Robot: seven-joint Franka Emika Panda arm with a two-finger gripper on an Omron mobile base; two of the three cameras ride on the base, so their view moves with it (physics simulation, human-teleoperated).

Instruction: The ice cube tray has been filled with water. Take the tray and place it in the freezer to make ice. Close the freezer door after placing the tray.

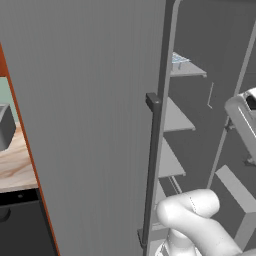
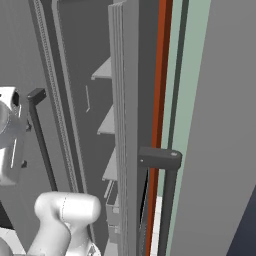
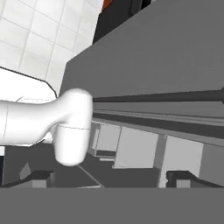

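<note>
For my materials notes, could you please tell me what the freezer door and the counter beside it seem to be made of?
The freezer door looks like brushed metal: flat grey with fine vertical streaks, though it could be painted. The counter looks like pale marble, with visible brown veins.

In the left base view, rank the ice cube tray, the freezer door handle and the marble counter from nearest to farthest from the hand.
From the hand:
1. ice cube tray, on the top shelf, up-left.
2. freezer door handle, dark bar to the left; too close to call against the tray.
3. marble counter, far left, beyond the door.
</note>
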